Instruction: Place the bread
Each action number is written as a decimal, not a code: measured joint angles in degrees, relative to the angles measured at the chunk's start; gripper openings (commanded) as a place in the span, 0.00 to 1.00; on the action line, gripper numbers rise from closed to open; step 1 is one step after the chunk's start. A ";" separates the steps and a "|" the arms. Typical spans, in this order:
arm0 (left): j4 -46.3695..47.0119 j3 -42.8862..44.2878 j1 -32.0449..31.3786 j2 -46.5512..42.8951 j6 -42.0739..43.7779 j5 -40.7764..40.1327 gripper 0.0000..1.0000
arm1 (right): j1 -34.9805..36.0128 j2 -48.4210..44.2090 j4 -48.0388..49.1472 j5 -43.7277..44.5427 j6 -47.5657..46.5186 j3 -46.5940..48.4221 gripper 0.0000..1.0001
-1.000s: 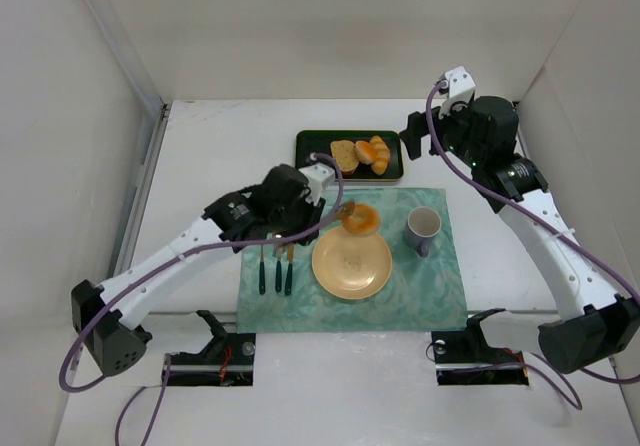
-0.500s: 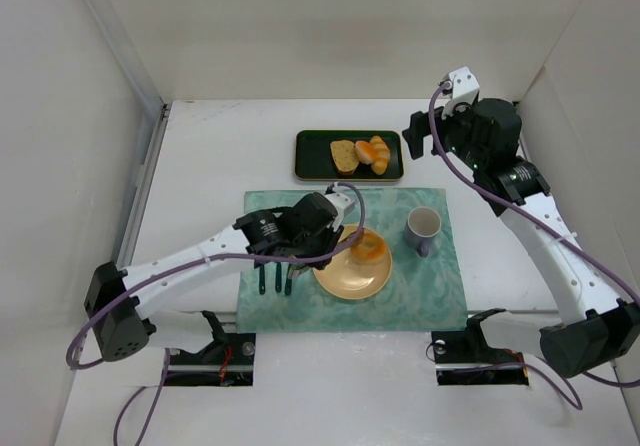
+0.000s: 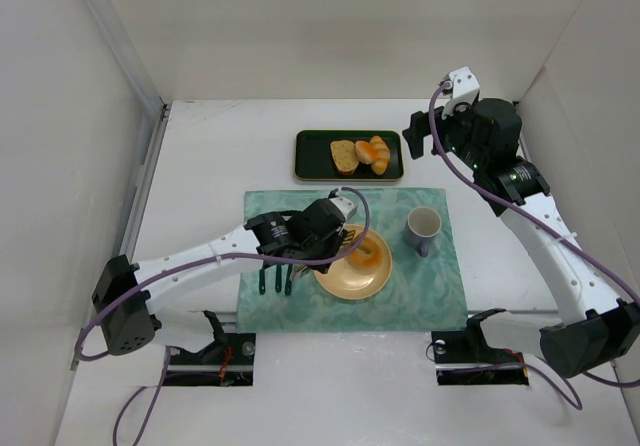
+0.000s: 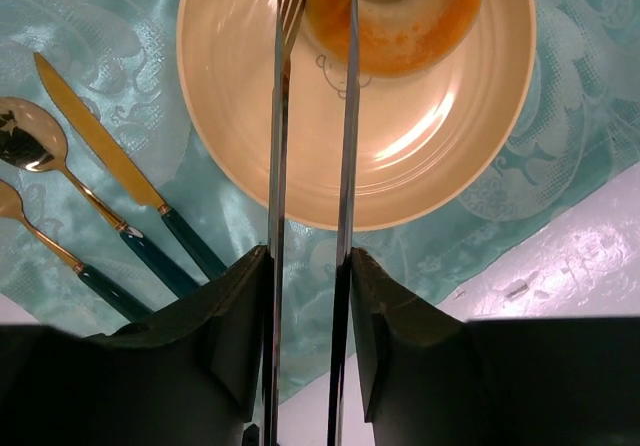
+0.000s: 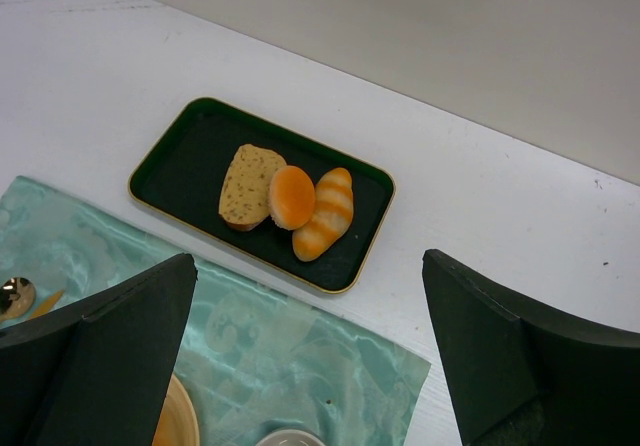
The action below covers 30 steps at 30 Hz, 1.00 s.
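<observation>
At the left of the mat, the cutlery lies untouched. The left gripper has carried the bread from above the plate's far edge down onto the yellow plate, where it now seems to rest in the upper part. The thin blades stand barely apart around the ring's left rim; whether they still pinch it I cannot tell. Placement looks almost done, with only release and withdrawal left. At the upper right, the right gripper stays wide open and empty above the tray.
</observation>
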 measured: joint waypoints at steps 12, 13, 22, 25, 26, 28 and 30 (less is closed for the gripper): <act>-0.48 -0.09 -0.39 -1.27 -1.46 -2.10 0.41 | 0.00 0.00 0.00 0.09 0.00 0.00 1.00; -0.52 -0.09 -0.39 -1.75 -1.62 -2.14 0.41 | 0.00 0.00 0.00 0.11 0.00 0.00 1.00; -2.32 0.26 -0.39 -7.43 -3.06 -2.25 0.39 | 0.00 0.00 0.00 0.17 0.00 0.00 1.00; -3.54 1.88 -0.39 -9.77 -3.78 -3.98 0.37 | 0.00 0.00 0.00 0.17 0.00 0.00 1.00; -4.09 2.82 -0.42 -10.49 -3.98 -5.53 0.37 | 0.00 0.00 0.00 0.20 0.00 0.00 1.00; -4.37 4.76 -0.42 -12.28 -4.35 -8.74 0.37 | 0.00 0.00 0.00 0.17 0.00 0.00 1.00; -4.11 6.84 -0.07 -14.01 -4.07 -12.41 0.37 | 0.00 0.00 0.00 0.15 -0.02 0.00 1.00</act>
